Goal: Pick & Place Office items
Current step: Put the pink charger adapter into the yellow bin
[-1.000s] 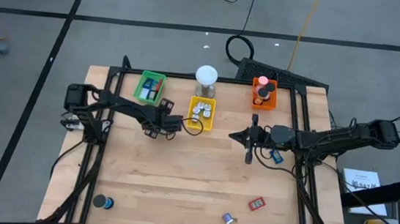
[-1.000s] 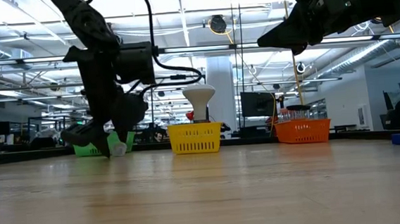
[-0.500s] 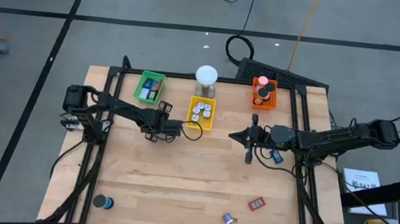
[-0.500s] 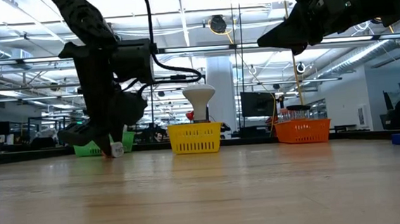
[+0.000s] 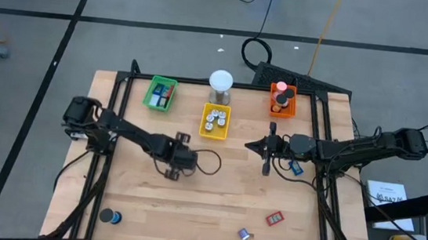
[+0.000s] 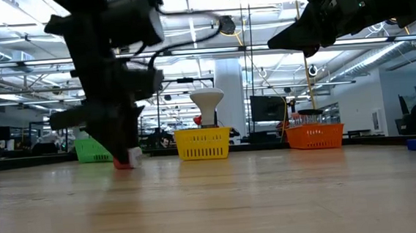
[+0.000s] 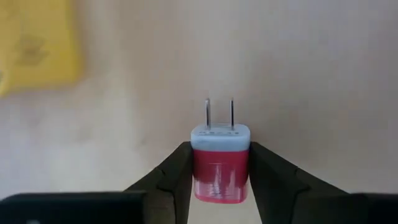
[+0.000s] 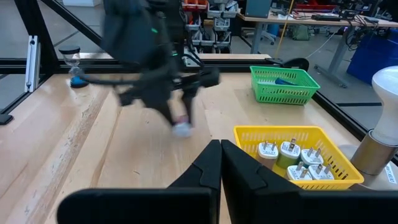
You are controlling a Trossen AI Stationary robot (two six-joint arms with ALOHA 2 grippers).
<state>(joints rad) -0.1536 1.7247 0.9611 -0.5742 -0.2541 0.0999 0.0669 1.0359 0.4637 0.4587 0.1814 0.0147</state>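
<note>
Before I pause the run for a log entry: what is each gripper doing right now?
Left gripper: closed on a red plug adapter with a white face and two prongs.
Right gripper: shut, holding nothing.

Bare counter (image 5: 191, 193) lies open mid-board; the yellow tray (image 5: 215, 121) and lamp (image 5: 221, 84) block the far edge.

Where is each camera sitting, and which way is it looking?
High view: above, looking straight down at the table and both arms.
Low view: at tabletop height, looking across; both arms come in from above.
Left wrist view: on the left arm, facing the red charger held in the left gripper.
Right wrist view: on the right arm, past the shut right gripper.
Shared: the yellow tray shows in high, low and right wrist views.
</note>
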